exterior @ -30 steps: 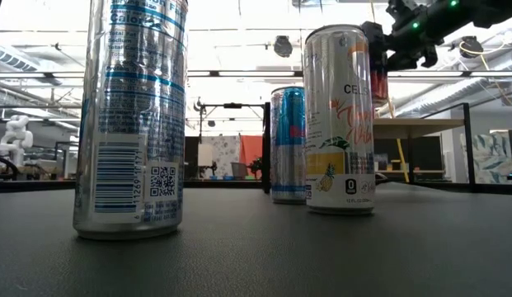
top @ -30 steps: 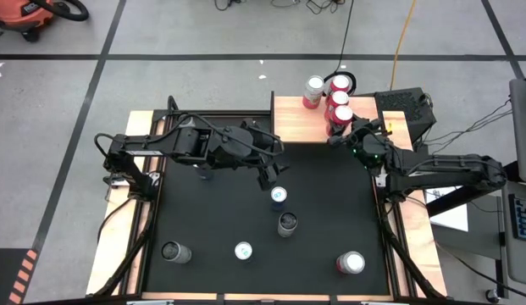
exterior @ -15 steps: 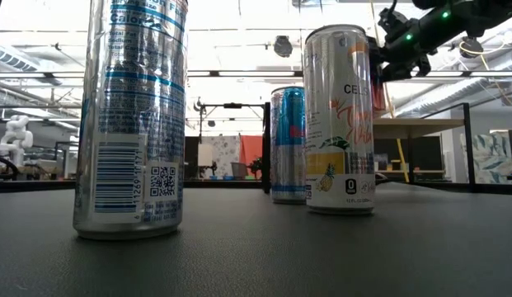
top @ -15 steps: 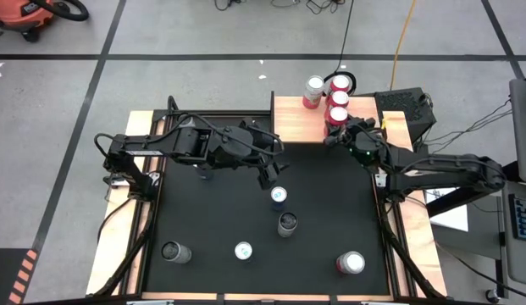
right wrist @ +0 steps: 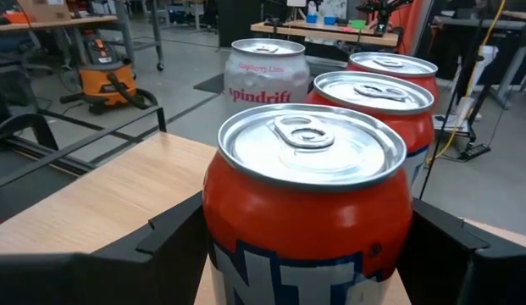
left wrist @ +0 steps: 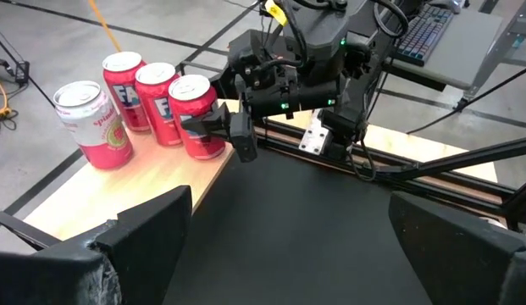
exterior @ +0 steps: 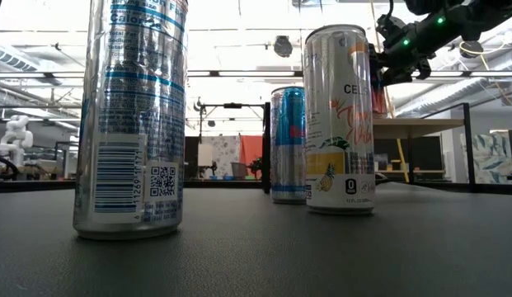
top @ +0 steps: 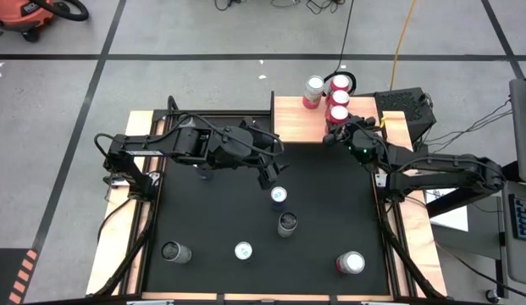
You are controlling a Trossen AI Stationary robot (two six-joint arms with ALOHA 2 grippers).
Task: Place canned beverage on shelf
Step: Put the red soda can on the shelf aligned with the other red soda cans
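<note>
The shelf [top: 295, 119], a light-wood board, stands at the table's far edge. Three cans stand on it: a pale pink one [top: 313, 89] and two red ones [top: 340, 83] [top: 337, 98]. Nearest the board's front edge is a third red can [top: 337, 114] [right wrist: 309, 195], with my right gripper [top: 335, 129] [left wrist: 213, 127] shut on it. It stands upright in line with the other two red cans. My left gripper [top: 267, 175] [left wrist: 288, 246] hangs open above the black mat, a little short of a blue can [top: 279, 196]. My right gripper pinches the red can's side wall [right wrist: 220, 233], below its top rim, between its two fingers [right wrist: 174, 237] [right wrist: 453, 241]. The fingers come nearly level from the table's near right. The can stays upright, its base [left wrist: 205, 152] at the board; whether it rests there I cannot tell.
On the black mat [top: 212, 212] stand several loose cans: a dark one [top: 287, 224], a silver one [top: 175, 252], a white-topped one [top: 243, 251] and a red one [top: 351, 263]. Wooden strips run along the table's sides. The shelf's left end is bare wood.
My right gripper has sunk a little and shifted slightly toward the table's left with the red can, which stays upright beside the other red cans. Its fingers have kept the same gap.
</note>
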